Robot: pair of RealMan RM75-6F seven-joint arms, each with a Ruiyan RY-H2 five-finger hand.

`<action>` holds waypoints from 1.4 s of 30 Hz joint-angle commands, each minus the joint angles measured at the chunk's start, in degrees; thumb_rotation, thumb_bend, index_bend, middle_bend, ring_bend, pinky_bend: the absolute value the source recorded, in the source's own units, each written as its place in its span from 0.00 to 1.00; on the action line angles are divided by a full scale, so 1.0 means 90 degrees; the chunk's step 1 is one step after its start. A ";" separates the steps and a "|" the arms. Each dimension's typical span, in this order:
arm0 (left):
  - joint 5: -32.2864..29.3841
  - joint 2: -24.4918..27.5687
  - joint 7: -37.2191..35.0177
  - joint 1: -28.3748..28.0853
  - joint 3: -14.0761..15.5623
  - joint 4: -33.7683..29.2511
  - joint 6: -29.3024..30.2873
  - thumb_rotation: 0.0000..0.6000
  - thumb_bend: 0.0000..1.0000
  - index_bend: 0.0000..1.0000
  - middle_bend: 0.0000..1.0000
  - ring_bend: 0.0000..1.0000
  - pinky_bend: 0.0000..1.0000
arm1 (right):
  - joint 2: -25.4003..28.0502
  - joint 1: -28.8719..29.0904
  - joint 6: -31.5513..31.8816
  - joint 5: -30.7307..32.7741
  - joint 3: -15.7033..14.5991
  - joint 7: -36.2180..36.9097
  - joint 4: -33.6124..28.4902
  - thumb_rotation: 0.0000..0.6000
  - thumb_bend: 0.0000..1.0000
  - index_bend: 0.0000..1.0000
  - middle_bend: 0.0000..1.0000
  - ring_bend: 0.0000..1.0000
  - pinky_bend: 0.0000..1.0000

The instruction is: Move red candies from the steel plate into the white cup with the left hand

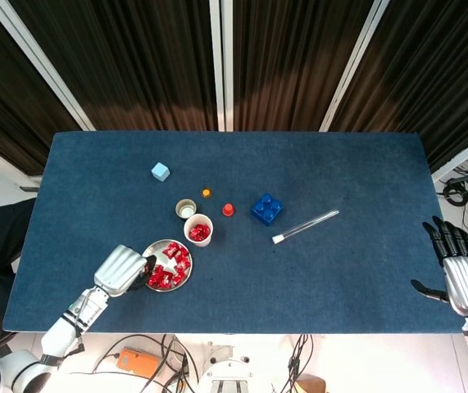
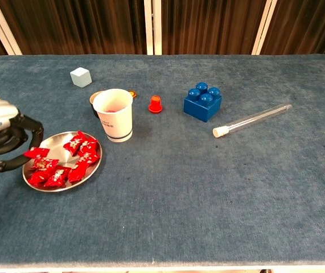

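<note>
Two robot hands show at the edges of a blue counter. At the left edge, the left hand hovers over the rim of the plate, its dark fingers curled downward. One candy sits right at the fingertips, touching or nearly so; whether it is pinched I cannot tell. The hand seems lifted slightly off the counter in the chest view.

The steel plate lies near the front left of the counter and carries a loose pile of red candies, spread mostly across its right and front parts. Just behind and right of the plate stands the white cup, upright, with red candies visible inside it from the head view.

Behind the cup sit a small round tin and a tiny orange cap. A small red cone stands just right of the cup. A blue brick rests further right, and a clear tube with a white stopper lies slanted beyond it. A pale blue cube sits toward the back left.

The right hand hovers at the far right edge, well apart from everything, fingers straight and spread, holding nothing.
</note>
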 commanded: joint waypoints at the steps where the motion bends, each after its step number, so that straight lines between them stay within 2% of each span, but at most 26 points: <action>1: -0.0112 0.0021 -0.0246 -0.0139 -0.0284 -0.0097 0.0010 1.00 0.43 0.61 0.83 0.78 0.75 | 0.0017 -0.0018 0.0036 -0.0006 0.0007 0.0043 0.0031 1.00 0.19 0.00 0.03 0.00 0.14; 8: -0.0497 -0.0021 -0.0220 -0.0592 -0.1004 -0.0294 -0.0167 1.00 0.42 0.61 0.83 0.78 0.75 | 0.0045 -0.0038 0.0112 -0.0012 0.0039 0.0102 0.0056 1.00 0.19 0.00 0.03 0.00 0.14; 13: -0.0920 -0.0171 0.0257 -0.1058 -0.1424 -0.0351 -0.0604 1.00 0.42 0.61 0.83 0.78 0.75 | 0.0063 -0.0056 0.0138 0.0024 0.0058 0.0135 0.0049 1.00 0.19 0.00 0.03 0.00 0.14; 17: -0.1318 -0.0348 0.0735 -0.1369 -0.1604 -0.0238 -0.0933 1.00 0.42 0.61 0.83 0.78 0.75 | 0.0072 -0.0070 0.0142 0.0058 0.0067 0.0166 0.0058 1.00 0.19 0.00 0.03 0.00 0.14; 23: -0.1948 -0.0548 0.1381 -0.1635 -0.1647 -0.0071 -0.1235 1.00 0.40 0.61 0.83 0.77 0.75 | 0.0070 -0.0084 0.0155 0.0084 0.0082 0.0239 0.0109 1.00 0.19 0.00 0.03 0.00 0.14; 27: -0.2092 -0.0585 0.1580 -0.1696 -0.1596 -0.0087 -0.1218 1.00 0.39 0.60 0.83 0.77 0.75 | 0.0067 -0.0086 0.0144 0.0106 0.0088 0.0256 0.0125 1.00 0.19 0.00 0.03 0.00 0.14; 31: -0.2209 -0.0589 0.1694 -0.1749 -0.1567 -0.0109 -0.1184 1.00 0.32 0.52 0.83 0.77 0.75 | 0.0053 -0.0079 0.0127 0.0096 0.0083 0.0255 0.0128 1.00 0.19 0.00 0.03 0.00 0.14; 35: -0.2258 -0.0535 0.1799 -0.1766 -0.1494 -0.0153 -0.1138 1.00 0.27 0.43 0.83 0.77 0.75 | 0.0048 -0.0079 0.0127 0.0098 0.0086 0.0249 0.0122 1.00 0.19 0.00 0.03 0.00 0.15; 38: -0.2183 -0.0413 0.1739 -0.1694 -0.1445 -0.0274 -0.0967 1.00 0.26 0.41 0.83 0.77 0.75 | 0.0057 -0.0080 0.0142 0.0081 0.0088 0.0239 0.0104 1.00 0.19 0.00 0.03 0.00 0.15; 42: -0.1752 -0.0128 0.1497 -0.1389 -0.1282 -0.0544 -0.0393 1.00 0.25 0.40 0.83 0.77 0.75 | 0.0077 -0.0085 0.0198 0.0047 0.0108 0.0233 0.0081 1.00 0.19 0.00 0.03 0.00 0.15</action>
